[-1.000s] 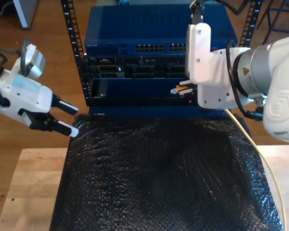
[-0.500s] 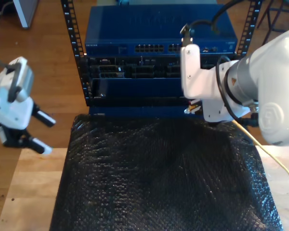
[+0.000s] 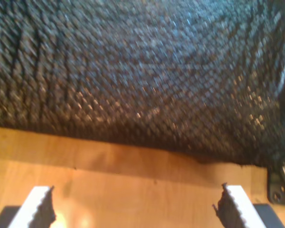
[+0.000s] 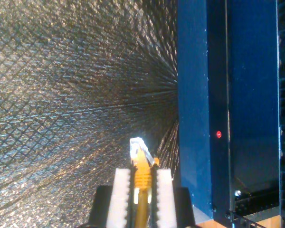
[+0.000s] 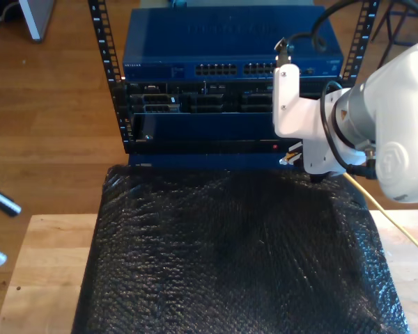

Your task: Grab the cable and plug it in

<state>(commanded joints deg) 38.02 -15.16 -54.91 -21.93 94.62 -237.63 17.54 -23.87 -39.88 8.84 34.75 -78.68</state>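
Between the jaws of my second gripper the cable is sitting pinched, its plug poking forward beside the blue rack unit. Misaligned, it risks jamming against the panel. My first gripper is hanging wide apart, holding nothing.

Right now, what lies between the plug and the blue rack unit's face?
Nothing solid: in the second wrist view the plug, held by my second gripper, has only black mat behind the gap to the blue unit.
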